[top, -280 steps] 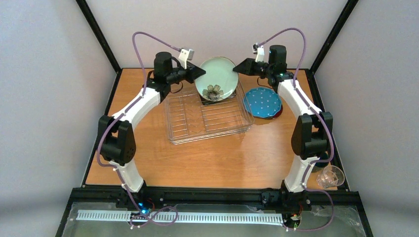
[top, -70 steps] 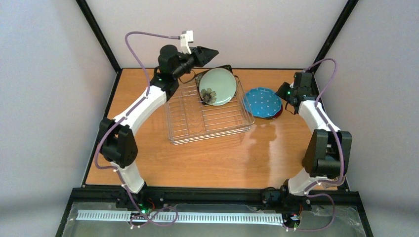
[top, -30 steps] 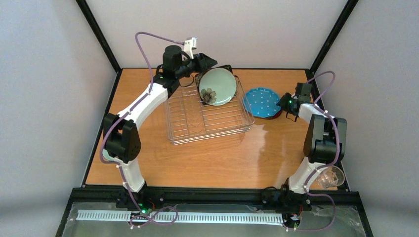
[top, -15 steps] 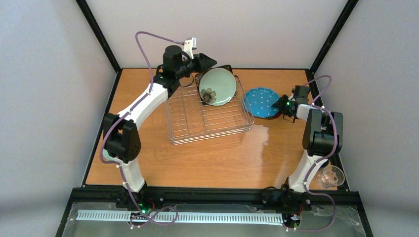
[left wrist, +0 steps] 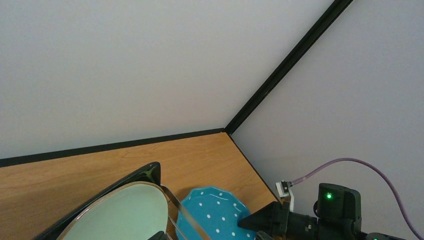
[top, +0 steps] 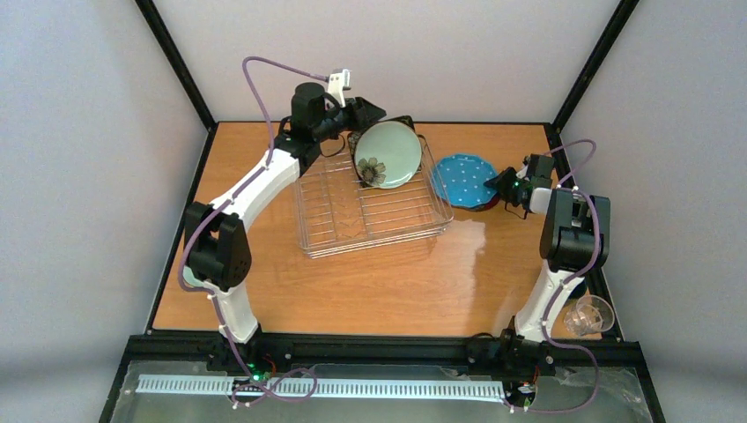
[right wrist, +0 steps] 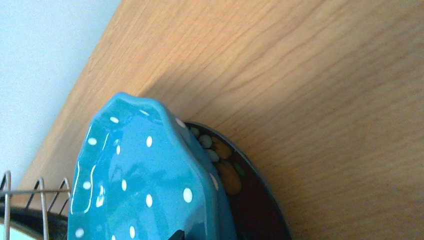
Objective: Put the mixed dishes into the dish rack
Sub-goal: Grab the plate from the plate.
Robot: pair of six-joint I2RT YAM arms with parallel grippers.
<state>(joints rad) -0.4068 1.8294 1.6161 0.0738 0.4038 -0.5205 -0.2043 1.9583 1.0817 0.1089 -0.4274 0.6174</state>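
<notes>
Left gripper was by mint plate in rack, grip unclear | right gripper was at blue plate edge, grip unclear

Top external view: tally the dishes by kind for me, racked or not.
Plates: 4 (pale mint plate, black square floral plate, blue dotted plate, dark floral plate beneath it)
Cups: 2 (clear glass cup, dark blue cup)
Unclear kind: 1 (mint dish partly hidden under left arm)
Total: 7
</notes>
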